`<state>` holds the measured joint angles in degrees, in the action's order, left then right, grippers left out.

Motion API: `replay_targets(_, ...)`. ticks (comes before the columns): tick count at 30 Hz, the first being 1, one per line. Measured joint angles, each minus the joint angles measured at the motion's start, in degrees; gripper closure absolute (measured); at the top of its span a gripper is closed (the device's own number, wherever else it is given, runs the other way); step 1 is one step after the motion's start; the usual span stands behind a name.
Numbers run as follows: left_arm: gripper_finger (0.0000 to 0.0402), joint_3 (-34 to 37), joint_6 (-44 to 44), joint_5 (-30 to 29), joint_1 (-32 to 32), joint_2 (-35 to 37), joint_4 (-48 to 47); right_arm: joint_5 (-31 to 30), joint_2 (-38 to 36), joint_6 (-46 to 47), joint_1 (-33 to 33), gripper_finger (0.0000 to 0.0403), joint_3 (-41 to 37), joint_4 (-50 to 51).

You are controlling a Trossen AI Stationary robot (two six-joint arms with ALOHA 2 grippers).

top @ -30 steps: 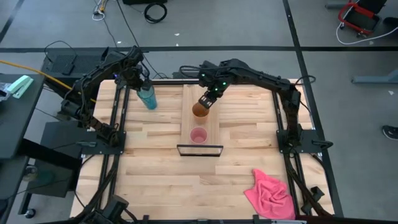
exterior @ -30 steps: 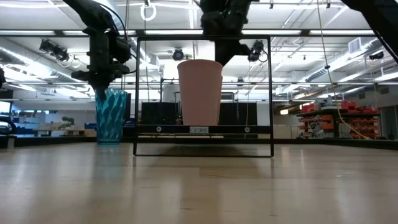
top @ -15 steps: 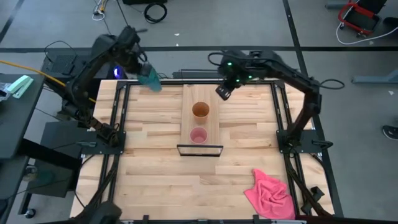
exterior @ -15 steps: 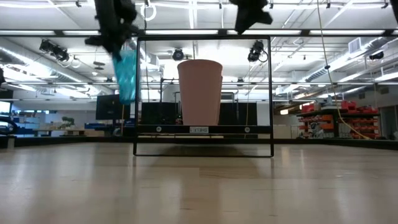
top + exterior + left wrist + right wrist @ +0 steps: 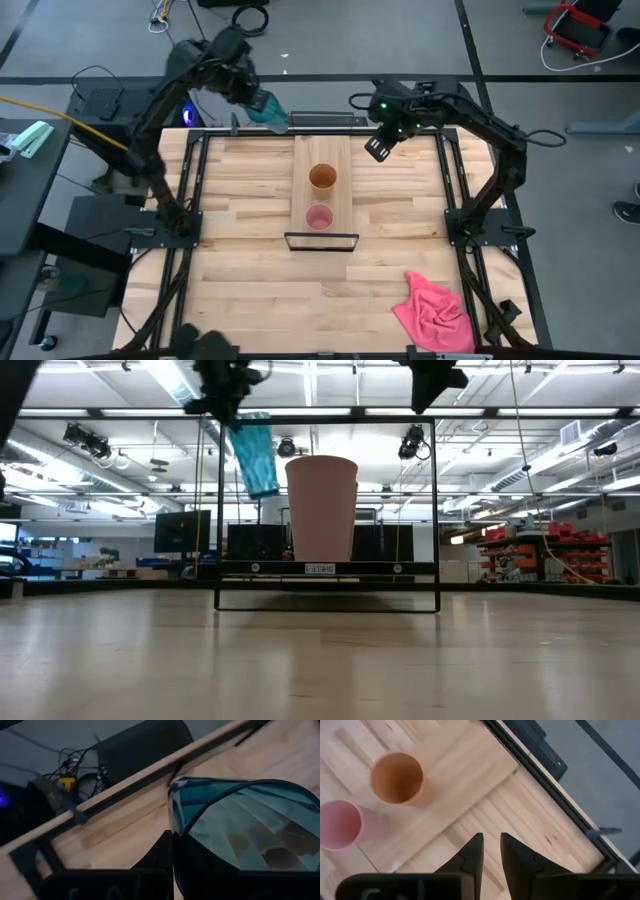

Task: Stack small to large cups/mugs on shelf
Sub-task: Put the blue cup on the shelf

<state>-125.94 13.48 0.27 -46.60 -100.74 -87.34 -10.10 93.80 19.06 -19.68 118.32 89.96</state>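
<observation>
Tumbler (image 5: 264, 106), teal and tilted, hangs clamped by its rim in my left gripper (image 5: 248, 93) above the table's far edge; the low view shows it clear of the wood, seen within the left end of the shelf's black frame (image 5: 327, 510). On the shelf (image 5: 322, 150) stand the orange cup (image 5: 322, 178) and pink cup (image 5: 319, 218), the pink hiding the orange from low down. My right gripper (image 5: 376, 148) hovers beside the shelf, fingers narrowly apart, holding nothing.
</observation>
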Motion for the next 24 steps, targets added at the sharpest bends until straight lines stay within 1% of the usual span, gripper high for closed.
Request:
replay_targets(3,0.0389,-6.1,-0.8,0.2,2.0,-5.4,-1.0,-0.4,-1.4,0.9,0.0,0.0331,-2.7,0.0)
replay_targets(5,0.0389,-9.2,-1.1,0.0,3.2,-8.5,-1.1,-0.4,-3.3,1.9,0.0,0.0331,-6.5,-0.1)
replay_targets(7,0.0389,-7.4,-1.3,0.5,4.2,-9.0,1.9,-0.6,-5.7,3.4,0.0,0.0331,-11.6,-0.1)
replay_targets(9,0.0389,-6.7,-1.4,1.2,4.5,-10.2,1.8,-1.5,-8.2,5.3,0.0,0.0331,-17.3,-1.3)
replay_targets(14,0.0389,-8.0,-1.3,1.0,6.6,-13.7,3.9,-1.7,-15.3,9.4,0.0,0.0331,-30.7,-8.9)
replay_targets(17,0.0389,-9.1,-1.3,1.1,8.2,-15.0,6.4,-0.1,-18.0,11.0,0.0,0.0331,-37.5,-12.9)
replay_targets(20,0.0389,-8.9,-1.3,1.2,9.6,-16.4,8.7,1.5,-19.3,11.6,0.0,0.0331,-42.8,-17.1)
replay_targets(24,0.0389,-8.9,-1.0,1.1,10.9,-18.4,9.6,3.6,-19.4,12.2,0.0,0.0331,-47.3,-22.2)
